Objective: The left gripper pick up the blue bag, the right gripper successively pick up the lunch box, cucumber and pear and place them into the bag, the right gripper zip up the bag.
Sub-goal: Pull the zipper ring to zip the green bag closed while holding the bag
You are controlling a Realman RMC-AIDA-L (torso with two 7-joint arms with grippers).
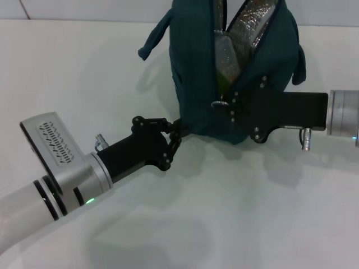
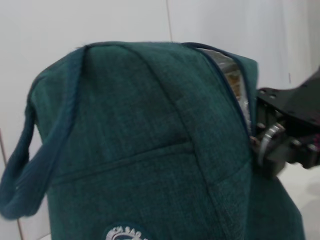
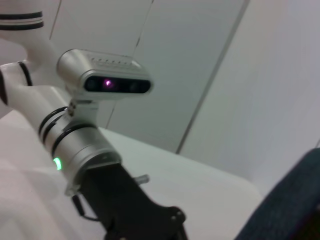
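The blue bag (image 1: 193, 73) stands upright on the white table at the far middle, its zipper partly open with silver foil lining (image 1: 255, 25) showing. A green strip, apparently the cucumber (image 1: 225, 78), shows in the gap. The lunch box and the pear are hidden. My left gripper (image 1: 176, 133) reaches in from the near left and is shut on the bag's lower left edge. From the right, my right gripper (image 1: 227, 105) is pressed to the bag's front, shut on the silver zipper pull (image 1: 219, 103). In the left wrist view the bag (image 2: 130, 150) fills the picture, with the pull (image 2: 267, 139) at its edge.
The bare white table (image 1: 224, 213) spreads out in front of and beside the bag. One loop handle (image 1: 157, 33) hangs off the bag's left side, another (image 1: 299, 64) off its right. A pale wall stands behind the table.
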